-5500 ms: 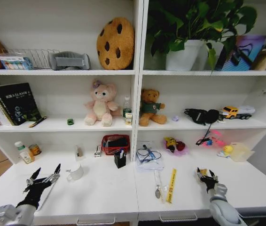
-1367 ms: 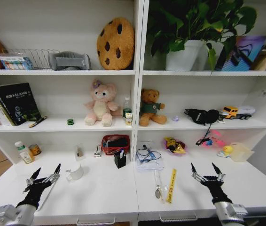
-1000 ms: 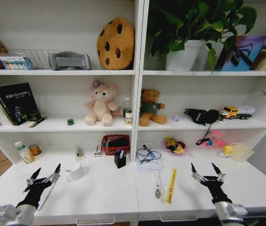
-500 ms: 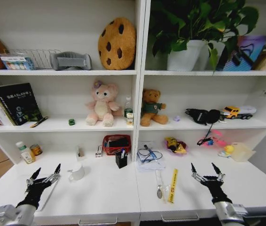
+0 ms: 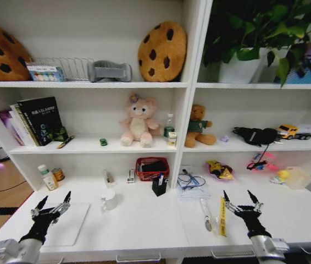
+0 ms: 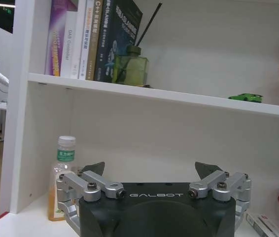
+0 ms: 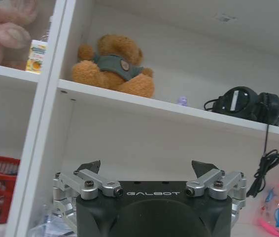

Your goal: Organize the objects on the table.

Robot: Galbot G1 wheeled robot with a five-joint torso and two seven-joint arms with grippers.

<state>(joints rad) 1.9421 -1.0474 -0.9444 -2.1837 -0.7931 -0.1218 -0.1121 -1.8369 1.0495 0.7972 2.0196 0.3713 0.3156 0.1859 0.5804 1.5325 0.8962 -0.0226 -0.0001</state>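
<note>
Hovering low over the table (image 5: 139,228), the left gripper (image 5: 51,204) is spread wide and empty above a silver laptop (image 5: 67,224). A white-capped bottle (image 5: 46,177) stands behind; 1 white mug (image 5: 108,199), 1 red basket (image 5: 152,168) of dark items, 1 black pen cup (image 5: 159,186) follow. The right gripper (image 5: 242,202) gapes empty beside a yellow strip (image 5: 221,216).

table (image 5: 144,223): smooth white, slightly glossy | left end effector (image 6: 149,170): bare metal links, matt black body

Black "GALBOT" tool (image 6: 150,170), silver screwed linkages.
</note>
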